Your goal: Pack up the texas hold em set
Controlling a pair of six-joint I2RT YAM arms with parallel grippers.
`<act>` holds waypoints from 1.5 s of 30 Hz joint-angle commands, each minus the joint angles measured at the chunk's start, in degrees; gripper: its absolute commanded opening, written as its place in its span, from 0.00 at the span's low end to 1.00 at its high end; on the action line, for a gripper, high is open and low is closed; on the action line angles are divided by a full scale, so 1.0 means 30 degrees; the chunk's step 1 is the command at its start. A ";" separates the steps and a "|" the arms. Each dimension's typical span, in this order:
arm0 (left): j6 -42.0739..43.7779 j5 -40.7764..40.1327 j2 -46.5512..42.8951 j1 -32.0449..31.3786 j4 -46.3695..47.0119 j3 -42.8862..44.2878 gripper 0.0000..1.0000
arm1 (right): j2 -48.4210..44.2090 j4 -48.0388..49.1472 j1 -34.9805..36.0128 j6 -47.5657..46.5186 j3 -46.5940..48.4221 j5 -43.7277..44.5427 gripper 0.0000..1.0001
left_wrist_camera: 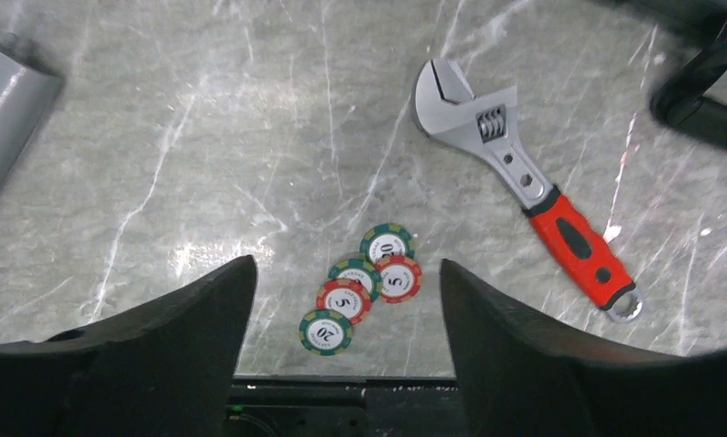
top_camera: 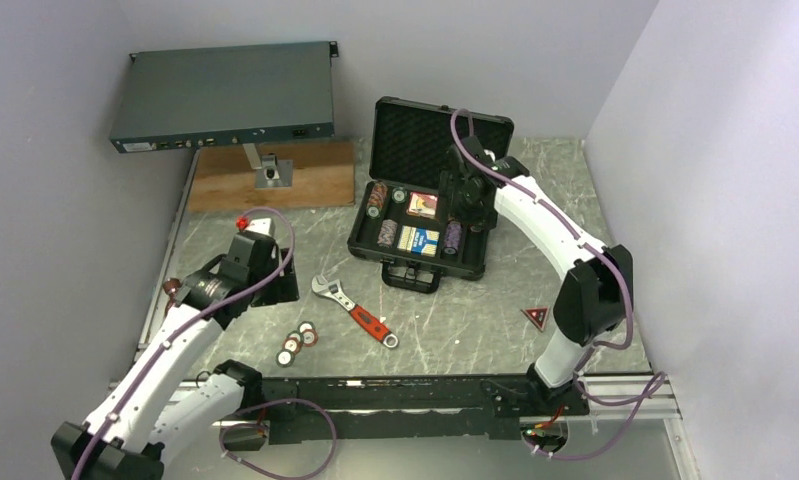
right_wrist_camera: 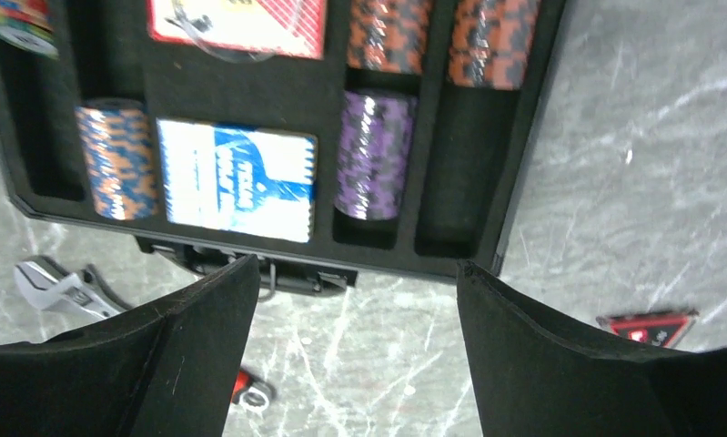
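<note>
The black case point(top_camera: 472, 268) lies open at mid table with its lid up. It holds a red deck point(top_camera: 422, 205), a blue deck point(top_camera: 419, 240) and rows of striped chips point(top_camera: 452, 238). My right gripper point(top_camera: 472, 200) hovers open and empty over the case's right side. In the right wrist view its fingers point(right_wrist_camera: 358, 264) frame the case's front edge point(right_wrist_camera: 523, 164), the blue deck point(right_wrist_camera: 237, 179) and purple chips point(right_wrist_camera: 371, 155). Several loose chips point(top_camera: 297, 342) lie near the front. My left gripper point(top_camera: 272, 280) is open above them point(left_wrist_camera: 364, 287). The red triangle point(top_camera: 535, 317) lies on the table at the right.
A red-handled wrench point(top_camera: 355, 311) lies between the loose chips and the case, and shows in the left wrist view point(left_wrist_camera: 523, 187). A dark-grey rack box point(top_camera: 225, 97) stands on a post over a wooden board point(top_camera: 270, 180) at back left. Walls close both sides.
</note>
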 commanded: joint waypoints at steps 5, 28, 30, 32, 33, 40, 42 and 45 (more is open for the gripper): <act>-0.1409 0.3397 0.1981 -0.0669 0.0449 -0.0301 0.49 | -0.1966 -0.0253 -0.0056 0.0920 -0.2182 0.0318 0.80; -0.5732 0.4149 1.0095 -0.2944 0.1771 -0.2698 0.28 | -0.8419 -0.0198 -0.0146 -0.0456 -0.7513 -0.0734 0.81; -0.5931 0.3622 1.1414 -0.2950 0.1451 -0.2180 0.28 | -0.9063 -0.0124 -0.0281 -0.0770 -0.7868 -0.0865 0.81; -0.6020 0.3278 1.2609 -0.2647 0.1312 -0.1719 0.30 | -0.9622 -0.0299 -0.0433 -0.1159 -0.8051 -0.1055 0.82; -0.5909 0.3158 1.3030 -0.2489 0.1318 -0.1428 0.31 | -0.9865 -0.0399 -0.0515 -0.1431 -0.8081 -0.1156 0.82; -0.4241 0.1470 1.5750 0.0175 0.1119 0.1404 0.39 | -1.1431 -0.0673 -0.0719 -0.2577 -0.8457 -0.1113 0.85; -0.3658 0.1220 1.6157 0.0615 0.1190 0.2129 0.50 | -1.1702 -0.0708 -0.0693 -0.2464 -0.8549 -0.1333 0.85; -0.3199 0.0356 1.6590 0.0711 0.0481 0.3537 0.64 | -1.1924 -0.0494 -0.0690 -0.2110 -0.8759 -0.2301 0.85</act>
